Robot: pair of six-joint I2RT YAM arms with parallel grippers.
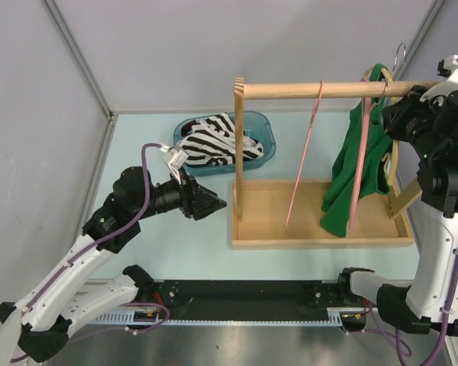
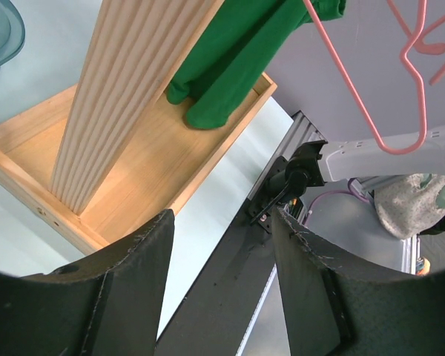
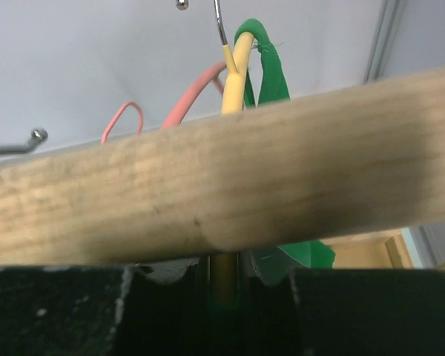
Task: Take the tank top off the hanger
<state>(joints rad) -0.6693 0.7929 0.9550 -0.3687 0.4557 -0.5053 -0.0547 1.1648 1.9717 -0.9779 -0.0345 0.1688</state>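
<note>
Above the table (image 1: 160, 252), right fingers (image 3: 356, 311) clamp the yellow hanger (image 3: 233, 74) steady; open, empty left fingers (image 2: 126, 297) should probably pull the tank top (image 1: 359, 168) off next.

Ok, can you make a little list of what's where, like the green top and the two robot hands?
green tank top: hanging on the yellow hanger, right end of the wooden rod
right gripper: looks closed on the yellow hanger, by the rod
left gripper: open, empty, left of the rack
blue bin: holds a striped cloth
</note>
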